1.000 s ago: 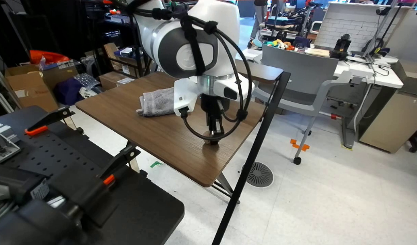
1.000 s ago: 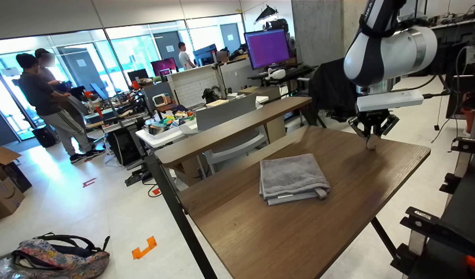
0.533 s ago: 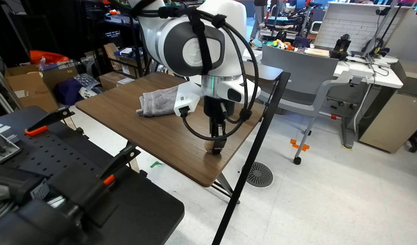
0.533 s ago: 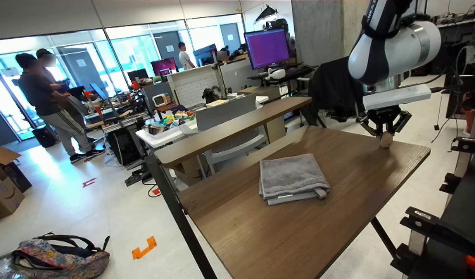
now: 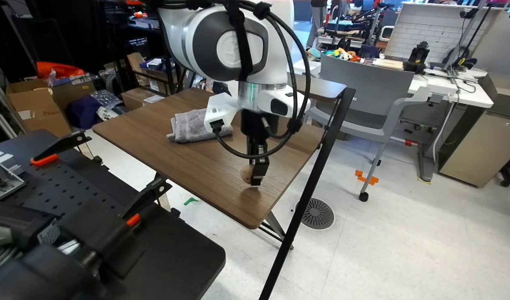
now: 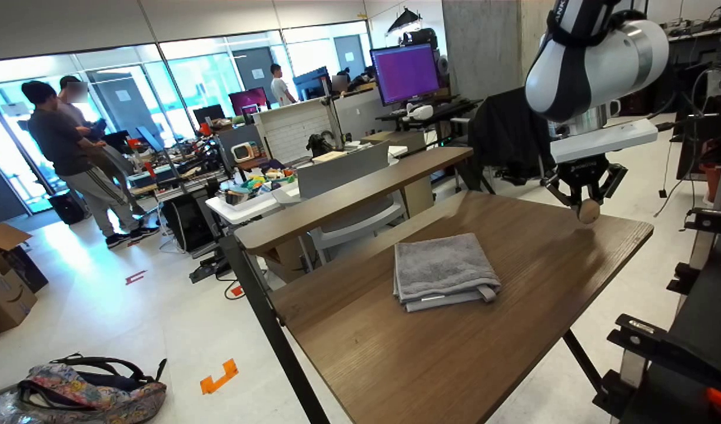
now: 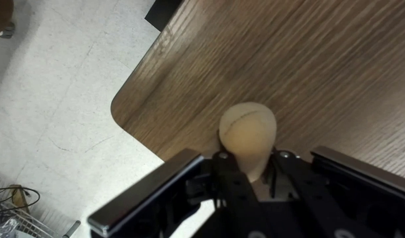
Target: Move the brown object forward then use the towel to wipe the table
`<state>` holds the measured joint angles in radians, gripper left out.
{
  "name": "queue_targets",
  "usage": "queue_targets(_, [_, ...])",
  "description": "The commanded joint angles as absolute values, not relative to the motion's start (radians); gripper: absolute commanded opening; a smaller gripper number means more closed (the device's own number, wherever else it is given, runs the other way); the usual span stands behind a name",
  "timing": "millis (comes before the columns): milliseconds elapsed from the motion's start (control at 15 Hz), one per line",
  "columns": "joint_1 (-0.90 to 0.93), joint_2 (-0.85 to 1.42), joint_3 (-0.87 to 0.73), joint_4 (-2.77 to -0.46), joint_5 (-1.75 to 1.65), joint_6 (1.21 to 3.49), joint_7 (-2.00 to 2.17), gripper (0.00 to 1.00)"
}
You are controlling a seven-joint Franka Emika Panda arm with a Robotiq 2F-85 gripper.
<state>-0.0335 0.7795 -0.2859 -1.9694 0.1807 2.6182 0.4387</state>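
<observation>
In an exterior view, the gripper (image 5: 255, 178) points down near a corner of the surface (image 5: 188, 162). In an exterior view, the folded grey towel (image 6: 445, 268) lies on the surface, well apart from the brown object (image 6: 588, 211). In the wrist view, the gripper's fingers (image 7: 235, 185) pinch that object from both sides.

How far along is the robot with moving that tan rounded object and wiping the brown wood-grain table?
Done: the grasp; the black two-finger gripper is closed on the tan rounded object. In hand: the move, apparently; it's unreleased near a corner of the brown table. Left: release, then wiping; the folded gray towel lies ungripped.
</observation>
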Motion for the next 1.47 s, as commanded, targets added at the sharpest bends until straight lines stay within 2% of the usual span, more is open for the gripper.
queue_targets(0, [0.007,0.729,-0.324,-2.024,0.112,2.601,0.456,0.51])
queue_targets(400, [0.045,0.704,-0.362,-2.065,0.011,2.549,0.463,0.96])
queue_targets(467, [0.048,0.700,-0.363,-2.068,0.002,2.539,0.465,1.00])
queue_targets(867, [0.032,0.643,-0.324,-2.094,0.009,2.542,0.438,1.00])
queue_targets(1133, [-0.040,0.537,-0.143,-2.097,0.184,2.547,0.377,1.00])
queue_targets(1400, [-0.054,0.543,0.031,-2.009,0.398,2.595,0.363,1.00])
